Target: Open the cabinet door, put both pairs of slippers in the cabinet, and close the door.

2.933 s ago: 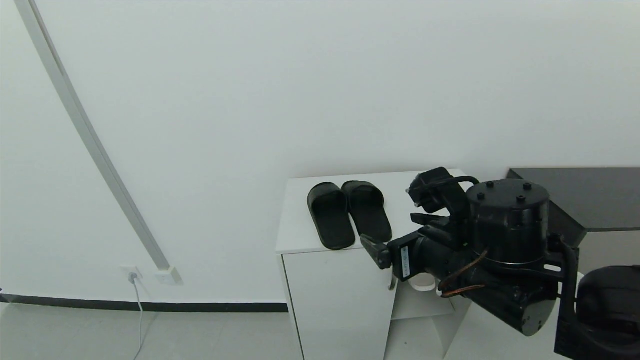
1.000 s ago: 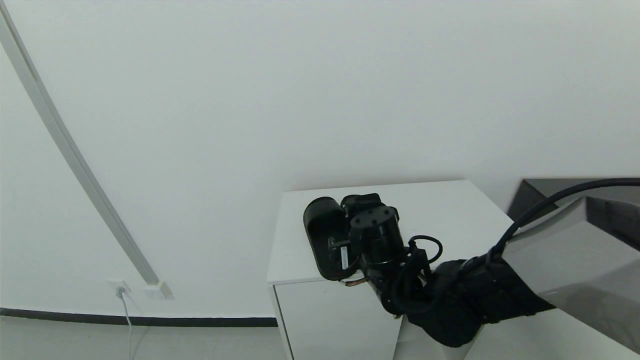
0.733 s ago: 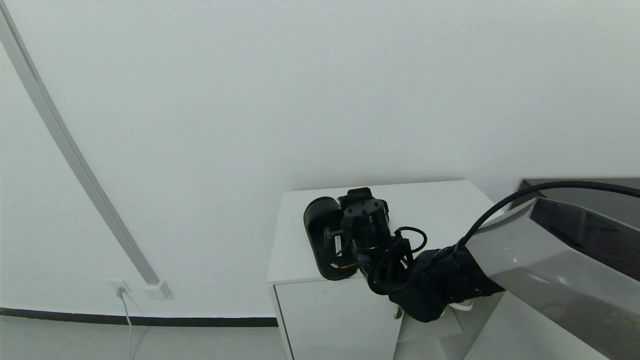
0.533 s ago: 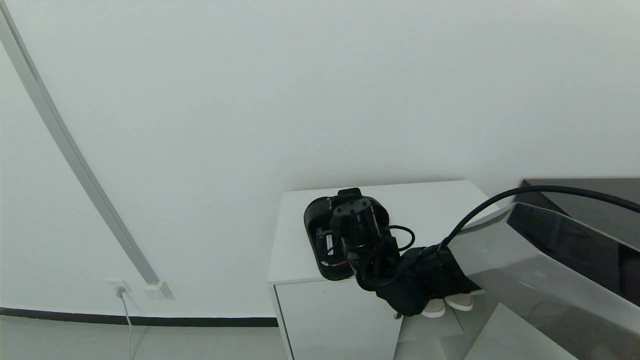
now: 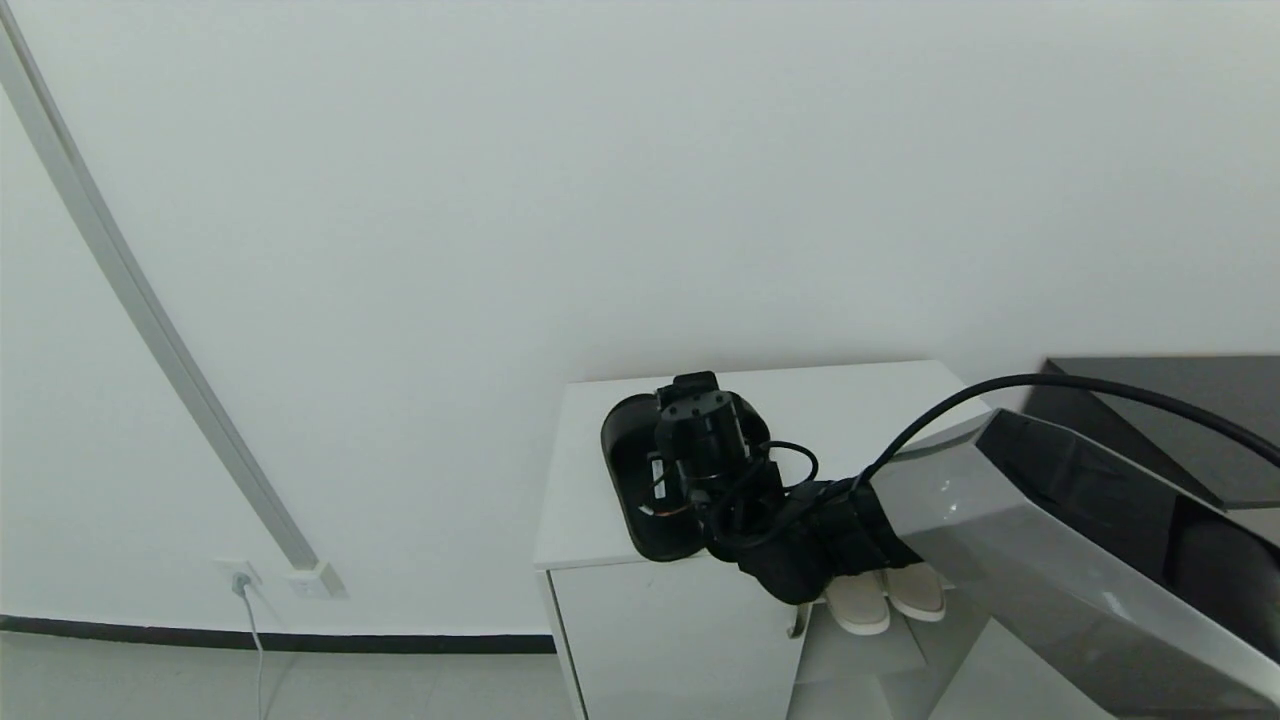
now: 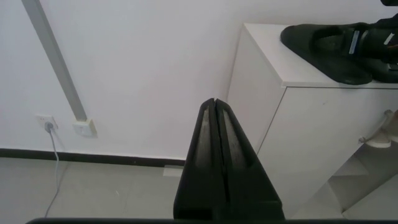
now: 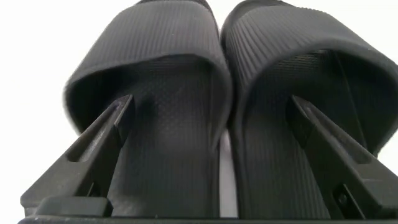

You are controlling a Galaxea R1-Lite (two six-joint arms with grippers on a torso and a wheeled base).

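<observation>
- The black slippers [image 7: 161,74] lie side by side and touching on the cabinet [image 5: 590,520] top, toward its left edge, toes to the wall.
- My right fingers [image 7: 211,109] are partly open over them. One tip sits at the mouth of each slipper, just under the strap, and nothing is gripped.
- The white slippers [image 5: 885,600] sit on a shelf inside the cabinet's open right side, lower than the black pair.
- My left fingers [image 6: 216,130] are pressed flat together with nothing between them. They are held low, off the cabinet's left side and well apart from it.
- A wall socket [image 6: 47,122] with a cable plugged in sits near the floor.
</observation>
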